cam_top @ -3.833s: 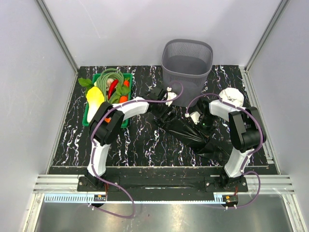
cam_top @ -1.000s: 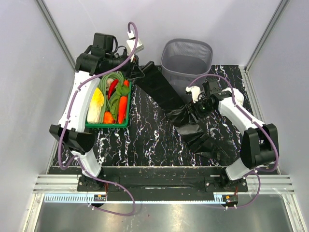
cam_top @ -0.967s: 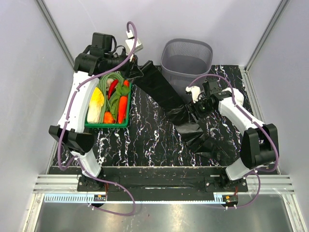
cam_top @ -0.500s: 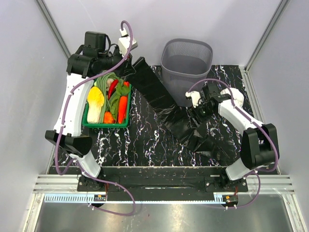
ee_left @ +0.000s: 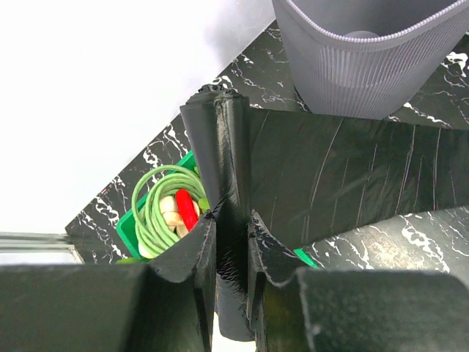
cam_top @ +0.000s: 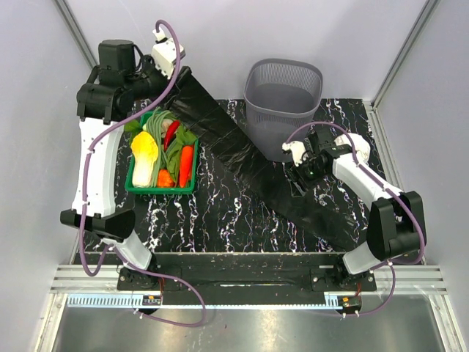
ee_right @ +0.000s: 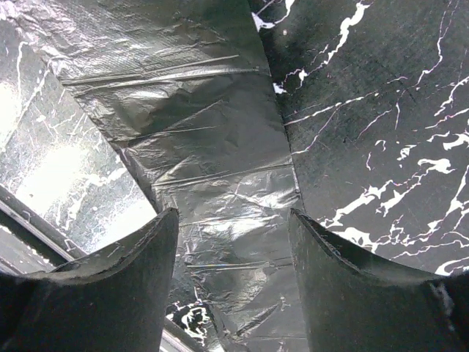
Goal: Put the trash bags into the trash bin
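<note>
A long black trash bag (cam_top: 249, 158) is stretched in a strip from the back left down to the table's front right. My left gripper (cam_top: 178, 79) is raised high over the crate and shut on the bag's top end; in the left wrist view the film (ee_left: 322, 176) is pinched in a fold between the fingers (ee_left: 187, 257). The grey mesh trash bin (cam_top: 284, 103) stands at the back, right of the strip, and its wall (ee_left: 366, 66) fills the left wrist view's top right. My right gripper (cam_top: 302, 173) hovers open just over the bag's lower part (ee_right: 212, 176), with nothing between its fingers (ee_right: 132, 264).
A green crate (cam_top: 163, 150) of vegetables sits at the left under the raised left arm, and its corner (ee_left: 157, 220) shows in the left wrist view. Grey walls with metal rails close in the black marbled table (cam_top: 212, 213) on three sides.
My left arm has risen further up and to the left, pulling the bag taut. The crumpled lower part has unfolded into a flat strip. The right gripper has stayed almost in place.
</note>
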